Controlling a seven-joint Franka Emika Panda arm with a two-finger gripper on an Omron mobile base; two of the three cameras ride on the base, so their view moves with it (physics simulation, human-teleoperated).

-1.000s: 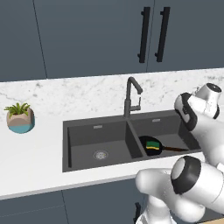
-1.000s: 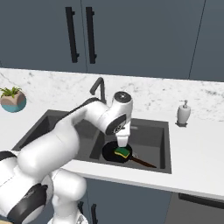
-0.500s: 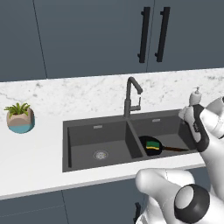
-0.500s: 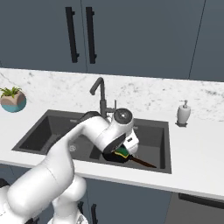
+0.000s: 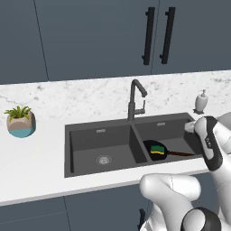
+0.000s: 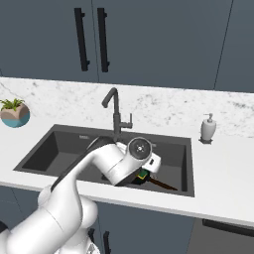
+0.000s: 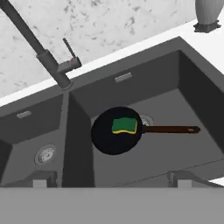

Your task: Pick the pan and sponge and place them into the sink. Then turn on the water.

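The round, shallow black frying pan (image 7: 116,136) was seen lying in the right basin of the dark grey rectangular double-basin sink (image 7: 144,68), with the small green-topped, yellow-bottomed sponge (image 7: 124,126) resting on it. The pan's long, thin dark brown handle (image 7: 170,129) was stretched toward the basin's right wall and lay partly over the round metal drain. The placing part of the task was therefore judged complete, with only the water left to turn on.

The claw (image 7: 111,179) was held above the near edge of the right basin, its jaws spread wide and nothing gripped between them. The dark gooseneck faucet (image 7: 37,48) was found standing on the sink's back rim behind the divider between the two basins. From the claw it lay ahead and to the left, across the basin. Its short lever (image 7: 68,49) was seen to rise at a slant from the faucet's stem, above a stubby side piece. A reach forward over the pan toward that lever was judged to be the coming move.
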